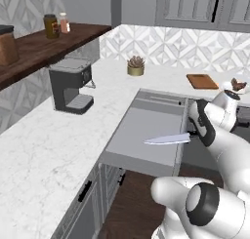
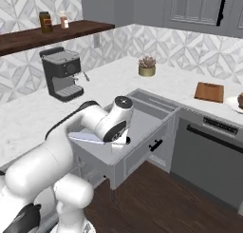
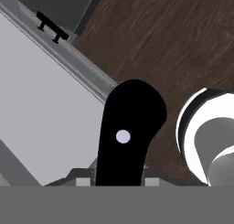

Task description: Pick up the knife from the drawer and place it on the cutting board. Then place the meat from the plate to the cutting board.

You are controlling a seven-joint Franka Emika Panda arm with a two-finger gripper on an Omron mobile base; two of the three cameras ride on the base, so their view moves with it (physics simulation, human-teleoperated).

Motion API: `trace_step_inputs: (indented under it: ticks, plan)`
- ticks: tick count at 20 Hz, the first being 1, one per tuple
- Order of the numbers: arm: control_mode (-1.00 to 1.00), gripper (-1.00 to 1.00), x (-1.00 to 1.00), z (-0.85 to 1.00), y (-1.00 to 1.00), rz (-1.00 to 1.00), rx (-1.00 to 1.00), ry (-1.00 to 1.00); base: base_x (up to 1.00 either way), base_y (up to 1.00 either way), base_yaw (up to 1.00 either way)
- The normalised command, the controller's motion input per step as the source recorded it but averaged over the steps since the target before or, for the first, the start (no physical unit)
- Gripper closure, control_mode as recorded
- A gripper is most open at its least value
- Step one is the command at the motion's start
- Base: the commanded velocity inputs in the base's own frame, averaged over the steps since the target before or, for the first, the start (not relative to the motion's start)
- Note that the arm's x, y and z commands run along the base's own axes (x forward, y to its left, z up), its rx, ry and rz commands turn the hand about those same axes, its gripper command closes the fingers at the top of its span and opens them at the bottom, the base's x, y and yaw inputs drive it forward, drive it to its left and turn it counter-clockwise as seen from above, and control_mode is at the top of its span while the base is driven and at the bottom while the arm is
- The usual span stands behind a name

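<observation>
White marble table [image 1: 44,150] surrounds the open drawer [image 1: 141,135]; my hand [image 3: 119,179] is clenched on the knife [image 1: 167,139], blade level above the drawer.

Black knife [image 3: 130,136] handle over drawer [image 3: 41,109] edge
</observation>
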Motion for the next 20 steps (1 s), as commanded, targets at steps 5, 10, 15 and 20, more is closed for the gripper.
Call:
trace_step_inputs:
  ticks: [5, 10, 15, 20]
  plan:
    - [1.0, 1.0, 0.0, 0.0, 0.0, 0.0, 0.0, 0.0, -0.11, -0.99, 0.0]
    - [1.0, 1.0, 0.0, 0.0, 0.0, 0.0, 0.0, 0.0, 0.47, -0.79, 0.0]
    - [1.0, 1.0, 0.0, 0.0, 0.0, 0.0, 0.0, 0.0, 0.73, -0.54, 0.0]
    - [1.0, 1.0, 0.0, 0.0, 0.0, 0.0, 0.0, 0.0, 0.67, -0.55, 0.0]
